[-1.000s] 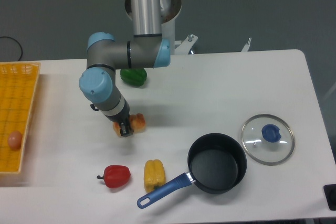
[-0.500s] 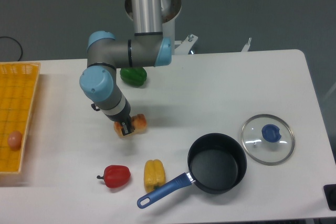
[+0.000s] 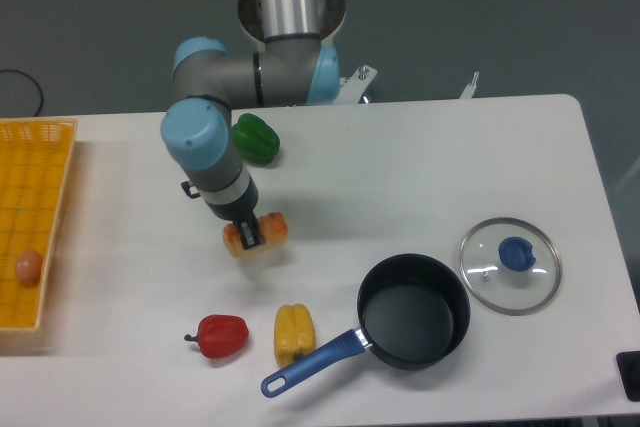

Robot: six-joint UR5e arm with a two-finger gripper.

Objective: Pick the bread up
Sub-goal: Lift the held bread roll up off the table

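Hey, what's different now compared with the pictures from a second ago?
The hand, shut on the bread, has shifted a little to the right, and the bread went with it, apparently lifted slightly. The arm's elbow swung right too, uncovering more of the green pepper. The red pepper, yellow pepper, pot, lid and basket stayed put.

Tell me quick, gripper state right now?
Gripper: closed on the bread, gripped around its middle.
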